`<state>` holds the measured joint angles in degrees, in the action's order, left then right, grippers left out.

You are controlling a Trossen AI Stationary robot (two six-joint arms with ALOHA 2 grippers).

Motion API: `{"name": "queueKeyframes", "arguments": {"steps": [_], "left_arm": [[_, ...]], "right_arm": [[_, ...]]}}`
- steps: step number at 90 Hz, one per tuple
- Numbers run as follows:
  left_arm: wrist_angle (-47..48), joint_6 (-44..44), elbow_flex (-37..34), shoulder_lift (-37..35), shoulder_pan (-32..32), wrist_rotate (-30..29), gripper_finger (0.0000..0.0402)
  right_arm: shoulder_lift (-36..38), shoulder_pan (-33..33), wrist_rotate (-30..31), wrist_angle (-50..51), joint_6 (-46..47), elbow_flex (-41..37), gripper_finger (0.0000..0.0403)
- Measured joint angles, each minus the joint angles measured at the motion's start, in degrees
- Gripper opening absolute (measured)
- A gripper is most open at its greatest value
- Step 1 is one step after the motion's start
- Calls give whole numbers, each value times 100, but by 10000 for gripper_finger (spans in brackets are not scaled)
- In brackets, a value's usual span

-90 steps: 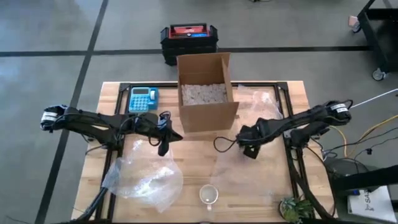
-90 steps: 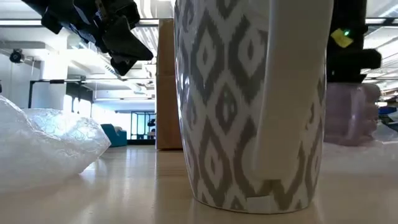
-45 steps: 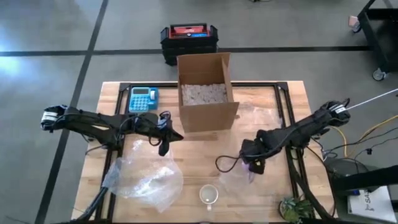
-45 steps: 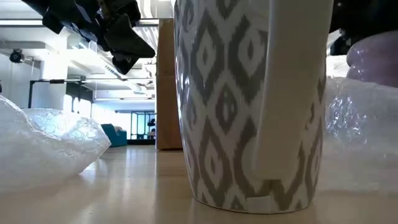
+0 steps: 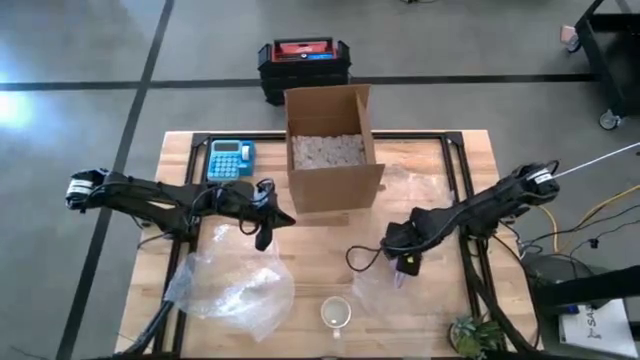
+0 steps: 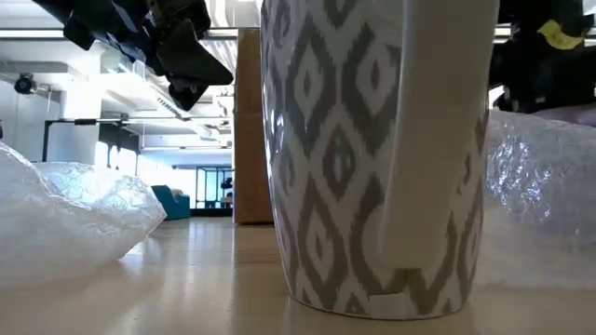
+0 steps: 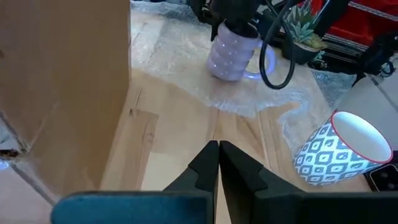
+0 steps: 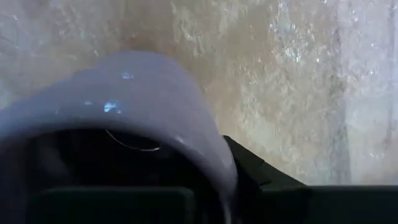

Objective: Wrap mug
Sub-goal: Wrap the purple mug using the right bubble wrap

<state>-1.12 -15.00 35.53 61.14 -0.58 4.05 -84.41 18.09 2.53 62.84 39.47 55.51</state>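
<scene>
A lavender mug [image 7: 231,53] stands upright over a clear bubble-wrap sheet [image 5: 400,295] right of the table's middle. My right gripper [image 5: 400,255] is shut on it from above. A white mug with a grey diamond pattern [image 5: 336,313] stands on its base near the table's near edge and fills the low view [image 6: 372,158]. My left gripper [image 5: 262,232] hangs shut and empty above the table, left of the cardboard box [image 5: 332,150]. Its closed fingers [image 7: 217,158] point toward the lavender mug. My right gripper holds the lavender mug by its rim wall [image 8: 193,130], one finger [image 8: 255,177] outside the wall and the other hidden in the dark inside. The fingers come from above, pointing down. The mug stays upright; whether its base rests on the sheet, I cannot tell.
A crumpled heap of bubble wrap [image 5: 230,285] lies at the near left. The open cardboard box holds packing filler at the far middle. A blue calculator [image 5: 230,158] lies at the far left, and a small plant [image 5: 472,335] stands at the near right corner.
My right gripper has carried the lavender mug from beside the box toward the table's near edge, over the bubble-wrap sheet. In the low view the sheet's edge now stands higher in front of the mug.
</scene>
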Motion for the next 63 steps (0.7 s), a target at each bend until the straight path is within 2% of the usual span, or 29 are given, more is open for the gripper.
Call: {"name": "queueKeyframes", "arguments": {"steps": [30,41,50,63], "left_arm": [[-22,-7,0,0,0,0,0],[-20,-8,0,0,-2,0,0],[-20,20,0,0,-2,0,0],[-15,42,0,-2,-4,0,0]], "right_arm": [[380,-11,31,1070,66,1084,177],[575,82,-312,935,217,1360,204],[746,469,-431,158,385,1377,216],[705,1394,-247,-1779,345,1163,222]]}}
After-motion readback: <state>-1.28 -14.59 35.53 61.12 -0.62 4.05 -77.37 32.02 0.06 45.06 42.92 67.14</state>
